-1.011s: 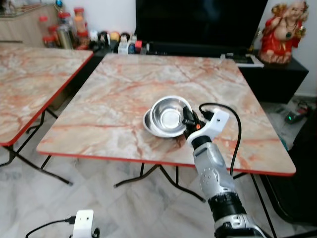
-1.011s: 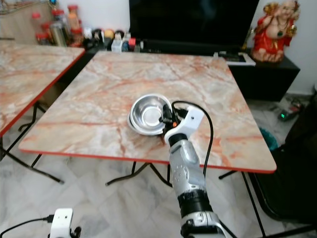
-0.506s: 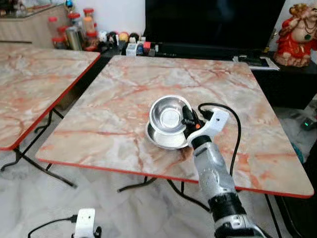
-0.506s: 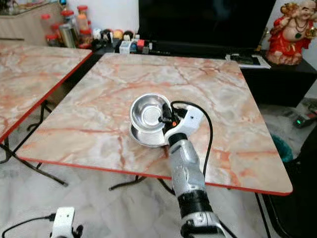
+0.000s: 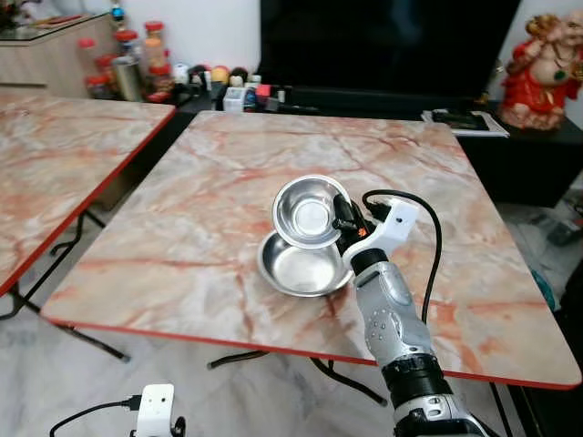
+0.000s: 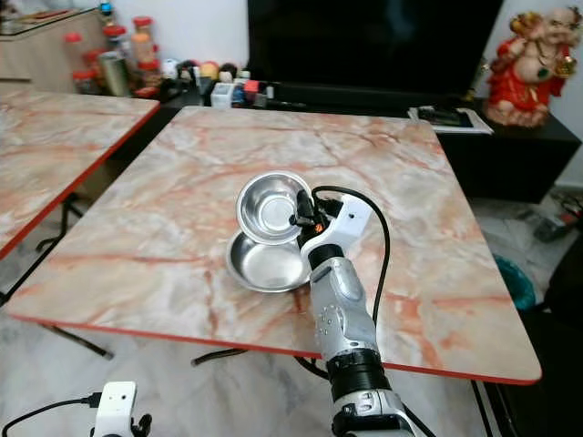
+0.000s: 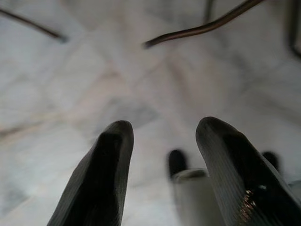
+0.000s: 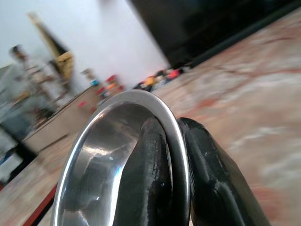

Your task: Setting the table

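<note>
Right jaws (image 5: 341, 221) clamp round steel bowl's (image 5: 308, 211) rim.

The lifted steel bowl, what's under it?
A second steel bowl sits on the table beneath the raised bowl, held at its rim by the right tool. Its far edge is covered.

Table (image 5: 209, 182) mostly bare — lower bowl (image 5: 301, 269) sole obstacle.

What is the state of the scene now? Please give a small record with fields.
held object: small round steel bowl, rim pinched by right gripper, raised and tilted
second object: wider round steel bowl, resting on table, partly below the held one
surface: marble-pattern square table with red edge
left gripper: open, hanging idle above the pale floor
</note>
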Controlling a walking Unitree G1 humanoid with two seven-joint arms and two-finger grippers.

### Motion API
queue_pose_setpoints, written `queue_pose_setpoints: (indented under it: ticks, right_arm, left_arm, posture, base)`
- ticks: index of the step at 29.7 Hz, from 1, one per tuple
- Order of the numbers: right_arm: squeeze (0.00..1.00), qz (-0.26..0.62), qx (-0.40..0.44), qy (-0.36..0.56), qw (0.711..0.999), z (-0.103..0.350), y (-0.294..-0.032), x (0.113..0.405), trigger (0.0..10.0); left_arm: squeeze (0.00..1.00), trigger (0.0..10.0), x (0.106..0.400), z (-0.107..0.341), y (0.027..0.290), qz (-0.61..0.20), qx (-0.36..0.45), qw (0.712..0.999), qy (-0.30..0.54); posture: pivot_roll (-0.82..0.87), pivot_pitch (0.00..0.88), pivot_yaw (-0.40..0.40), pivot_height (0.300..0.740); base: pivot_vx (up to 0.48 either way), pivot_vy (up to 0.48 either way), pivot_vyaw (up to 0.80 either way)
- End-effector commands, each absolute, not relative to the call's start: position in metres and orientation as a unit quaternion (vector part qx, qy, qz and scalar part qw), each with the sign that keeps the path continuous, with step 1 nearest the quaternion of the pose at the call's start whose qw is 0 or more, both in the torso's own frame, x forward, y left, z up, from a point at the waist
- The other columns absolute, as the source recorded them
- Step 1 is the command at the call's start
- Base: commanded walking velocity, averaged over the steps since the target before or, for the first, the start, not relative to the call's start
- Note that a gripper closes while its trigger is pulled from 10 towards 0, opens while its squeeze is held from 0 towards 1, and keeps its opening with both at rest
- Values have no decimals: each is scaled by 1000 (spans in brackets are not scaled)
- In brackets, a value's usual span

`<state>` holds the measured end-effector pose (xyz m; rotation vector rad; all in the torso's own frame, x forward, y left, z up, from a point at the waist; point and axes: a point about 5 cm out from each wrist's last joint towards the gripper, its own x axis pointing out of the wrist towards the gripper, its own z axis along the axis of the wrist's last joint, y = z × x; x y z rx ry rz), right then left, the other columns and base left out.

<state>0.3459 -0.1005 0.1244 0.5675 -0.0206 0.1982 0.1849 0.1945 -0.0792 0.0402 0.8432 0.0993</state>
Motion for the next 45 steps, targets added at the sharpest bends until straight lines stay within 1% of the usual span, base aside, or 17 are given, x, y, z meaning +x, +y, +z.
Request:
queue_pose_setpoints:
  ticks: [1,15,18,30,35,45]
  right_arm:
    - [0,118,283,-20,952,135,-87,349,10000]
    - [0,107,282,9,953,129,-84,352,10000]
    - [0,103,269,28,957,126,-82,354,10000]
    - [0,108,279,50,953,123,-65,358,10000]
    - [0,107,279,66,952,120,-60,362,10000]
    - [0,112,268,74,954,119,-57,366,10000]
  left_arm:
    - [0,10000,184,-78,204,57,25,910,409]
    - [0,10000,183,-79,204,57,25,909,412]
    - [0,10000,182,-79,204,57,25,908,414]
    - [0,10000,180,-80,206,58,28,907,416]
    - [0,10000,180,-80,206,61,28,907,416]
    - [0,10000,178,-81,204,63,22,905,419]
  posture:
    - [-35,0,-18,740]
    - [-36,0,-16,740]
    - [-34,0,-16,740]
    - [-29,0,-6,740]
    - [-20,0,-14,740]
    - [-14,0,-24,740]
  base:
    - [0,0,0]
    - [0,0,0]
    - [0,0,0]
    - [0,0,0]
    - [0,0,0]
    - [0,0,0]
